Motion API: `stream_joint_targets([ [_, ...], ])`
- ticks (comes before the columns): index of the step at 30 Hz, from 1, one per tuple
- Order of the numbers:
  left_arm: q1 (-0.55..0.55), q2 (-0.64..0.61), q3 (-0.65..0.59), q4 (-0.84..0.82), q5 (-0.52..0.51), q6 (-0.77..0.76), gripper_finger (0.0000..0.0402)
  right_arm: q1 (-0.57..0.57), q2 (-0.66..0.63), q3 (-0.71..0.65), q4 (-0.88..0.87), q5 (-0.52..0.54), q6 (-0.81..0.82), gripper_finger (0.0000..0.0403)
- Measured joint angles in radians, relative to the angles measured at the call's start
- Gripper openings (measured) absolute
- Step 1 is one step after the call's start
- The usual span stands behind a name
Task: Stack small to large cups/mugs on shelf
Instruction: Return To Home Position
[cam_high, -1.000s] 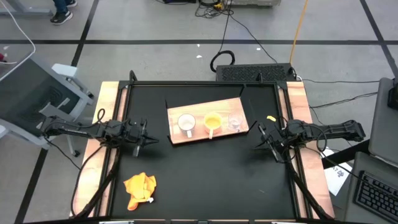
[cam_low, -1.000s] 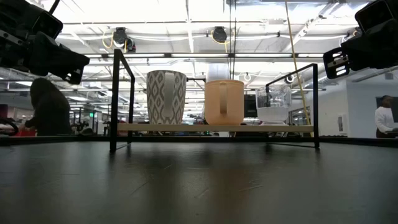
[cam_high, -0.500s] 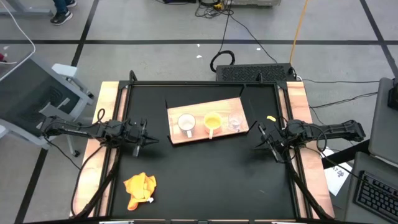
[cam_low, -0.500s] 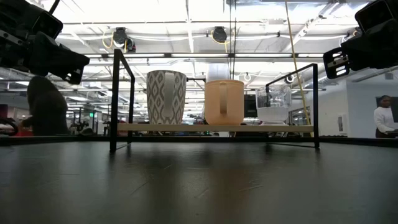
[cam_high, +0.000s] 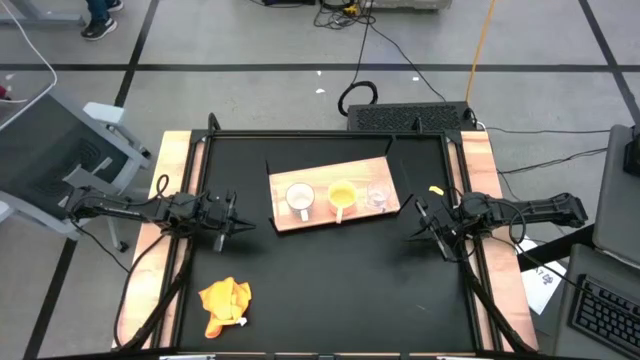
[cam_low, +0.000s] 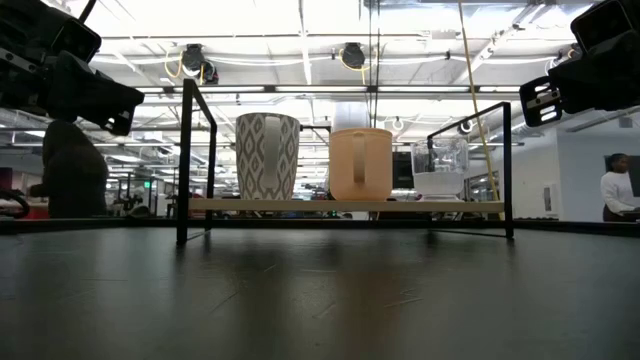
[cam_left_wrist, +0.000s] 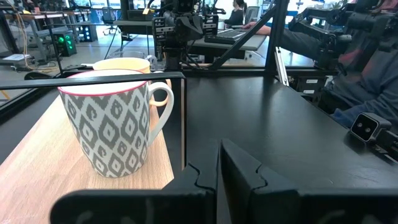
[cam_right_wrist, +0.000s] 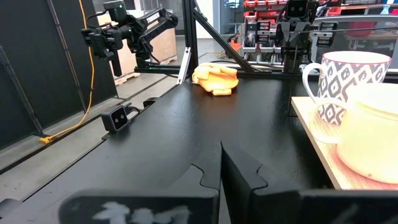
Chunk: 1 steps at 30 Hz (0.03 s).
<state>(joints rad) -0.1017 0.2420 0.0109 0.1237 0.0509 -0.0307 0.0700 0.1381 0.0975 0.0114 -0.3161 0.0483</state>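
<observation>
My left claw (cam_high: 232, 224) hangs pressed together, empty, over the left side of the table (cam_high: 330, 270). My right claw (cam_high: 425, 228) is pressed together too, empty, at the right edge. Between them is the shelf (cam_high: 330, 172), carrying an upright row: the white patterned mug (cam_high: 299, 199) nearest my left, the yellow mug (cam_high: 342, 196) in the middle, the clear glass cup (cam_high: 377, 195) nearest my right. The orange cloth (cam_high: 224, 303) lies front-left.

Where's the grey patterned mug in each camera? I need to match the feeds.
High view: the patterned mug is the leftmost of three on the shelf.
Low view: it stands left of centre, on the shelf board.
Left wrist view: close ahead, the nearest cup.
Right wrist view: farther off, partly behind the neighbouring cup.
Shared landmark: the yellow mug, next to it in all four views.
</observation>
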Motion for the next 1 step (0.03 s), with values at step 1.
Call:
stream_joint_targets([
  [1, 0.000, 0.000, 0.000, 0.000, 0.000, 0.000, 0.0021, 0.000, 0.000, 0.000, 0.000, 0.000, 0.000, 0.0000],
])
